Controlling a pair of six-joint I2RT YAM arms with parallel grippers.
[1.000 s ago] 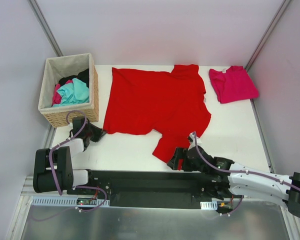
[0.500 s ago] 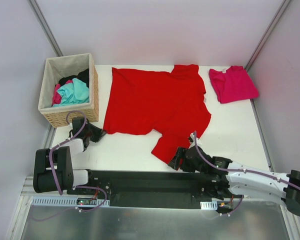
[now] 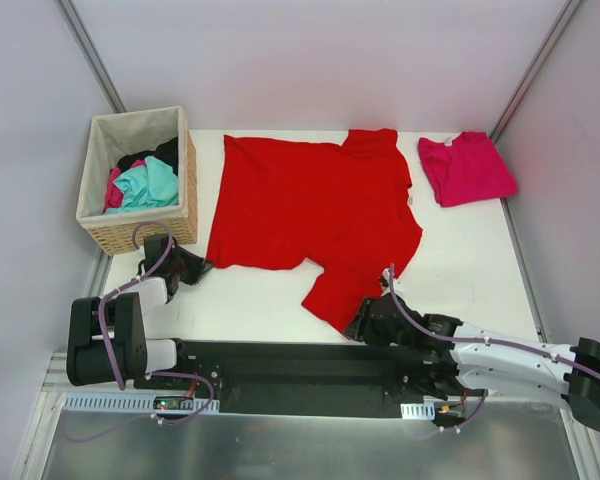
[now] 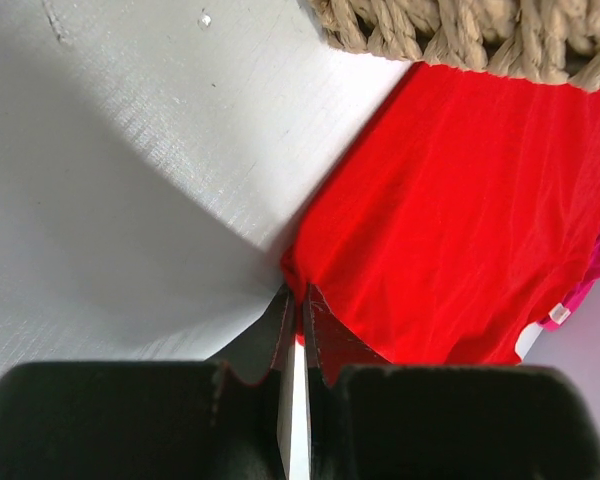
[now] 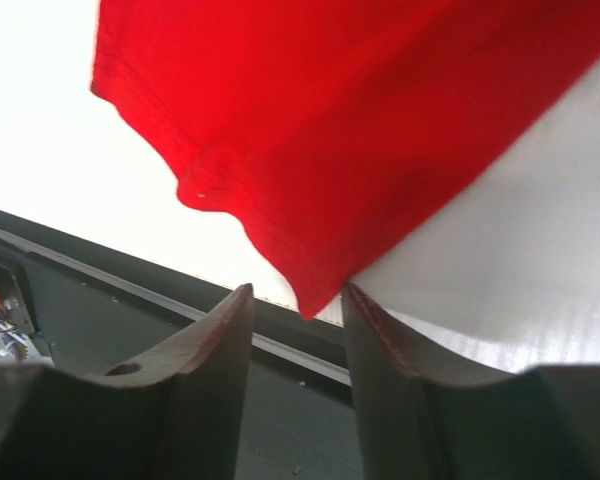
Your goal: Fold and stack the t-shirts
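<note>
Red t-shirt (image 3: 310,205) lay spread mid-table (image 3: 460,270), magenta-pink t-shirt (image 3: 467,168) folded at the far right corner. Left gripper (image 4: 298,300) pinched the red hem's near-left corner; right gripper (image 5: 298,310) stood spread astride a sleeve tip by the near edge.

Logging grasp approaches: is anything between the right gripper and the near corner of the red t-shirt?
Nothing visible does. A corner of the red t-shirt lies between the open jaws of the right gripper, at the near edge of the table.
</note>
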